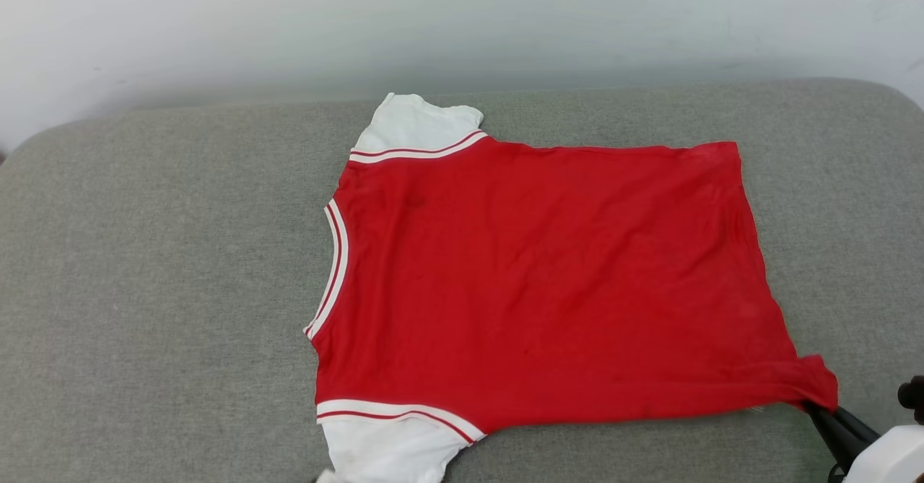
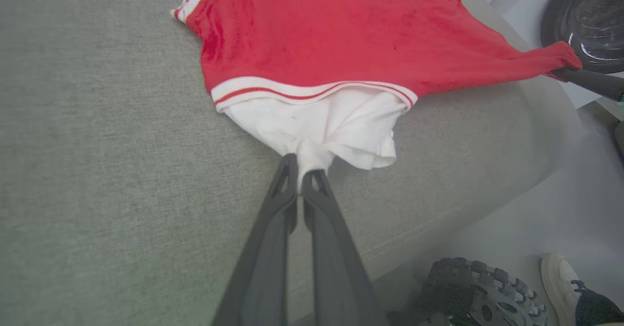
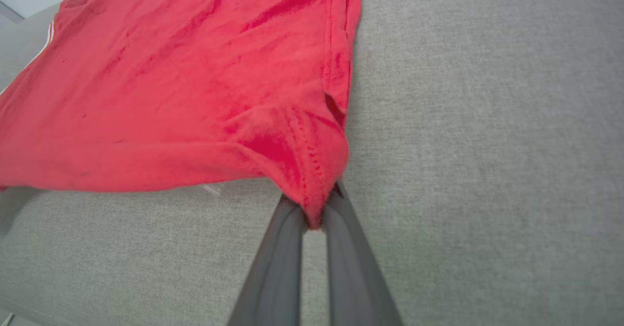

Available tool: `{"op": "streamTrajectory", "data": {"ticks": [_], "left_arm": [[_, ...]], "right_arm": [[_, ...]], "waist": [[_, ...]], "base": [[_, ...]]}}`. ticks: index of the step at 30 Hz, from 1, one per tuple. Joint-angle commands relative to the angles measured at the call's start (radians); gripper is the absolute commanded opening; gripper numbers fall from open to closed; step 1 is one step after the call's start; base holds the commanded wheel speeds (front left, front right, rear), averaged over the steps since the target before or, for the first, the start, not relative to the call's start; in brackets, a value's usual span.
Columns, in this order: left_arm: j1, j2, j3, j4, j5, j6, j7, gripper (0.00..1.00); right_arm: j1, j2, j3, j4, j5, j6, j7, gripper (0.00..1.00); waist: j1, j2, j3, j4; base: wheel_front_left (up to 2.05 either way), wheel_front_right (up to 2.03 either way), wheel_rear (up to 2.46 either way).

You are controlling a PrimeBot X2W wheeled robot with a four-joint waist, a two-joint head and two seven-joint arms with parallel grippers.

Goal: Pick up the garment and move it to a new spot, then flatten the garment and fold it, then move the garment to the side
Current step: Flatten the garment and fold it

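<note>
The garment (image 1: pixel 534 281), a red shirt with white sleeves and striped trim, lies spread plain side up on the grey cushion, collar to the left. My left gripper (image 2: pixel 300 170) is shut on the edge of the near white sleeve (image 2: pixel 336 126). The red bottom corner of the garment (image 3: pixel 312 170) is pinched in my shut right gripper (image 3: pixel 314 209), seen at the lower right of the head view as the right gripper (image 1: pixel 819 407). In the left wrist view the right gripper's fingers (image 2: pixel 592 80) hold that stretched corner at the far right.
The grey cushion (image 1: pixel 159 288) has a rounded front edge close to both grippers and a pale wall behind. Beside its front edge in the left wrist view are a knobbly black wheel (image 2: pixel 482 297), a person's white shoe (image 2: pixel 560 279) and a dark round base (image 2: pixel 590 19).
</note>
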Motion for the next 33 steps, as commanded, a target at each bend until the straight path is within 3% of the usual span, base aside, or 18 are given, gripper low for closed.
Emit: {"op": "streamTrajectory", "data": {"ticks": [1,15,23,33], "left_arm": [[-0.025,-0.002,0.010,-0.008,0.005,-0.003,-0.009,0.00],[-0.287,-0.043,0.090,-0.016,0.027,-0.012,-0.047,0.00],[-0.473,-0.074,0.094,0.101,0.042,-0.049,-0.040,0.00],[-0.628,-0.124,0.070,0.308,0.067,-0.080,-0.055,0.00]], "right_arm": [[0.009,0.003,-0.006,-0.009,-0.001,-0.001,0.003,0.00],[-0.117,0.036,-0.078,-0.117,-0.054,-0.001,0.118,0.00],[-0.255,0.054,-0.073,-0.074,-0.101,-0.001,0.192,0.00],[-0.360,0.078,-0.047,-0.007,-0.163,-0.001,0.216,0.00]], "waist": [[0.0002,-0.0001,0.001,0.001],[0.0002,-0.0001,0.145,0.005],[0.0002,-0.0001,0.245,0.002],[0.0002,-0.0001,0.294,-0.003]], "base": [[0.00,0.00,0.00],[0.00,0.00,0.00],[0.00,0.00,0.00],[0.00,0.00,0.00]]}}
